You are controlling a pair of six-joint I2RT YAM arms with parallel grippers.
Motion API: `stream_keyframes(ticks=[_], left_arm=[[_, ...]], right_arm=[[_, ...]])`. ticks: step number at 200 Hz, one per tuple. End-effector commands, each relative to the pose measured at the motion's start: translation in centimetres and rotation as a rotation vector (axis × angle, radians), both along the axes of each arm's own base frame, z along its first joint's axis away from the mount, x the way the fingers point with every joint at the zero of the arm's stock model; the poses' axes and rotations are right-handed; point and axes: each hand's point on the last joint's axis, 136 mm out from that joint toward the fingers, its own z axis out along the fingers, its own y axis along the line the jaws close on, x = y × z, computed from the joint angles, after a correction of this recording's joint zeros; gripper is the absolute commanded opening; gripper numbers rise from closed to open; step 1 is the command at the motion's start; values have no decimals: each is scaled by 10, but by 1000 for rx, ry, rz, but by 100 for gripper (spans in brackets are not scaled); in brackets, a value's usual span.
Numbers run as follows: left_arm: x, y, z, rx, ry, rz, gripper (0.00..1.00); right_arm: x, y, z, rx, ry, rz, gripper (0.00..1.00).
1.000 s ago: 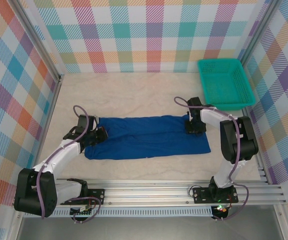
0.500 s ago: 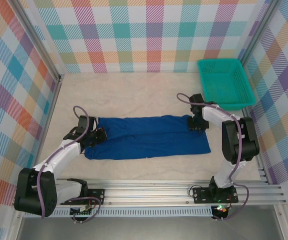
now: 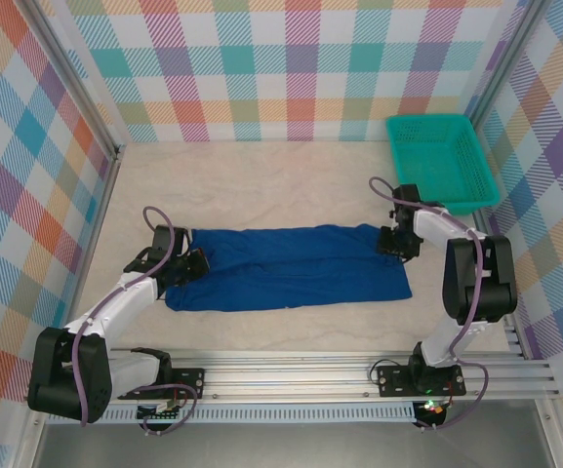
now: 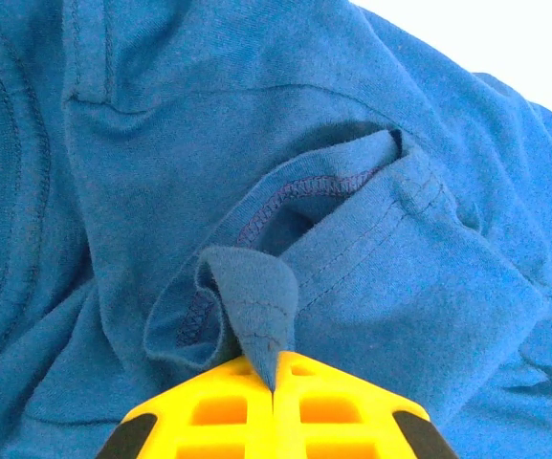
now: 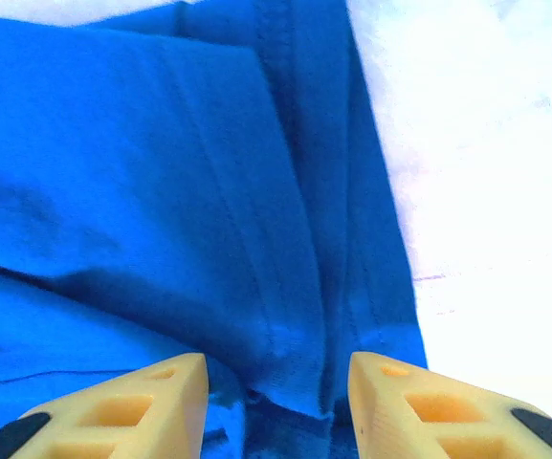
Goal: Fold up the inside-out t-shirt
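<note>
One lengthwise fold looked done: the t-shirt (image 3: 291, 268) lay as a strip mid-frame. Its cloth sat pinched in the left gripper (image 4: 274, 371); the right gripper (image 5: 277, 378) gaped, empty. We judged crosswise folds outstanding.

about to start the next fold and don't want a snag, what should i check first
1. Left gripper shut on a pinch of the blue t-shirt: ok.
2. Right gripper free of the shirt, jaws open over its edge: ok.
3. Shirt flat on the table: not ok, bunched at the left gripper.
4. Teal mesh basket apart from the shirt: ok.
5. Which side the graphic faces: cannot tell.
</note>
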Motion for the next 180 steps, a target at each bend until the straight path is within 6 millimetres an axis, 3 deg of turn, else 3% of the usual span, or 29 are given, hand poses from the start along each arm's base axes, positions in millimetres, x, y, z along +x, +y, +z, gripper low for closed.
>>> stream_keyframes(ticks=[1,38,93,148,180], left_arm=[[1,-2,2,0,-10,-2,2],[1,-1,2,3,-11,0,2],[1,-1,2,6,-14,-3,2],[-2,1,0,14,-9,7,3],[-3,4,-1,25,-10,14,2]], right_arm=[[-2,3,4,72,-6,-54,42],[-9,-5,-2,74,15,-88,39],[-9,0,-9,103,29,-89,23],[9,-21,9,-23,-36,-73,7],[24,-28,16,-69,-61,-59,5]])
